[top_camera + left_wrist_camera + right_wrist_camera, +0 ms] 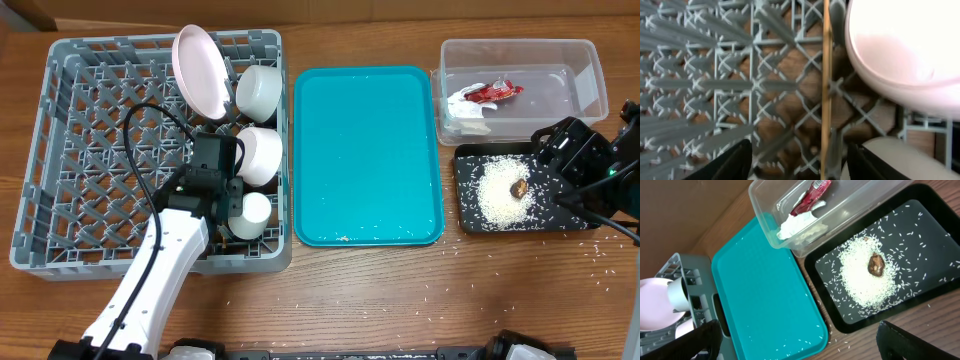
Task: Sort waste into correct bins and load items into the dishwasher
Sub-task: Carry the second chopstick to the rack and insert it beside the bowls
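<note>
Overhead, a wooden desk (400, 310) fills the frame; at the left sits a square grey plastic dish rack (60, 150) with a lattice floor and open-grid walls. Along its right side a round, pale plate (203, 68) stands on edge at the top; below it comes a smooth white bowl (259, 90), then a second bowl (260, 153), then a small white cup (251, 213).

The left end effector (799, 145) is inside the rack beside the second bowl and the cup; its black fingers (735, 165) are spread wide and grip nothing. A thin wooden chopstick (826, 90) runs straight up the wrist view between them, against the lattice.

In the middle lies a flat, glossy teal tray (365, 150) with rounded corners. At the upper right a clear rectangular tub (590, 75) holds a crumpled red-and-white wrapper (493, 92) and a white paper scrap (465, 110). Just below it, a shallow black tray (465, 220) holds a heap of white rice (497, 195) topped by a small brown lump (519, 187); loose grains (420, 295) dot the desk.

The right end effector (799, 326) is at the right edge, over the black tray's end; its fingers are far apart and empty.
</note>
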You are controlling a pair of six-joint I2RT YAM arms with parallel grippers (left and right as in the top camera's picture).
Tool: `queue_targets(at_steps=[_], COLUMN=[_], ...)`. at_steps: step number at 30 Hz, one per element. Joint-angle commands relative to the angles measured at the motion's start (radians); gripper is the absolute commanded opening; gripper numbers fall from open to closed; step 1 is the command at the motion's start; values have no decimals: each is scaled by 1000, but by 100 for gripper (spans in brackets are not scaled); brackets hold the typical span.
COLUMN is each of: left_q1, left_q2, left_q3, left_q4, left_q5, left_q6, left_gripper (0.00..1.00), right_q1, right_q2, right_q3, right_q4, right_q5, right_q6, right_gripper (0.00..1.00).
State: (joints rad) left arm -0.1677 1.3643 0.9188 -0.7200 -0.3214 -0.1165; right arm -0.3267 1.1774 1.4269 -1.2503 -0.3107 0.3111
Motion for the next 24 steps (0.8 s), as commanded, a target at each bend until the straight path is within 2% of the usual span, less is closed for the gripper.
queue_targets(at_steps=[1, 6, 8, 11, 14, 24], left_q1=[3, 3, 3, 3, 3, 3], left_q2=[-40, -84, -100, -132, -157, -141], left_q3=[138, 332, 394, 459, 473, 470], left_q4=[-72, -206, -250, -286, -294, -301], left_q5=[56, 203, 274, 352, 367, 366], left_q6=[-37, -38, -39, -61, -114, -116], left_gripper=[65, 76, 83, 100, 100, 100], right_q1=[-4, -4, -4, -4, -4, -4], right_q2=[-3, -2, -3, -3, -2, -3], right_q3=[12, 12, 12, 12, 12, 12], right_q4=[3, 3, 3, 3, 3, 3], right_q5=[-4, -4, -4, -4, -4, -4], right_q6=[0, 0, 0, 0, 0, 0], right_gripper=[100, 100, 100, 100, 100, 100])
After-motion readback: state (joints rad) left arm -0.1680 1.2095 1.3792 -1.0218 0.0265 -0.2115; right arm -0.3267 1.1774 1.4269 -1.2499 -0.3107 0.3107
